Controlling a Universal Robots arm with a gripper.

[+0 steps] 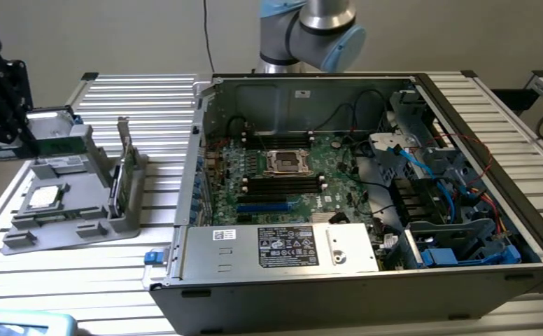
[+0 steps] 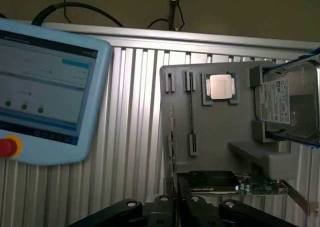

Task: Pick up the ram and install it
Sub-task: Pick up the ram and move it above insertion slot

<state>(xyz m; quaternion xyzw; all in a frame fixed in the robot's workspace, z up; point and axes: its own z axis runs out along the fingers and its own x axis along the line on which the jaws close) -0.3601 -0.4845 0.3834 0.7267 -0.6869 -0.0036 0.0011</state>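
Closed pincer [image 2: 176,199] holding a ram stick near the other [image 2: 172,137], edge-up in grey tray [image 2: 220,132].

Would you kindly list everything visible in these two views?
computer case: one, black, open, exterior view's right
tray: one, grey, exterior view's left
memory stick: two, dark green, one on edge in the tray, one in the tool
processor chip: one, silver, flat in the tray
drive: one, grey, at the tray's end
control tablet: one, pale blue, beside the tray
table: one, silver, under everything
arm: one, grey and blue, behind the computer case
tool: one, black, shut on a memory stick
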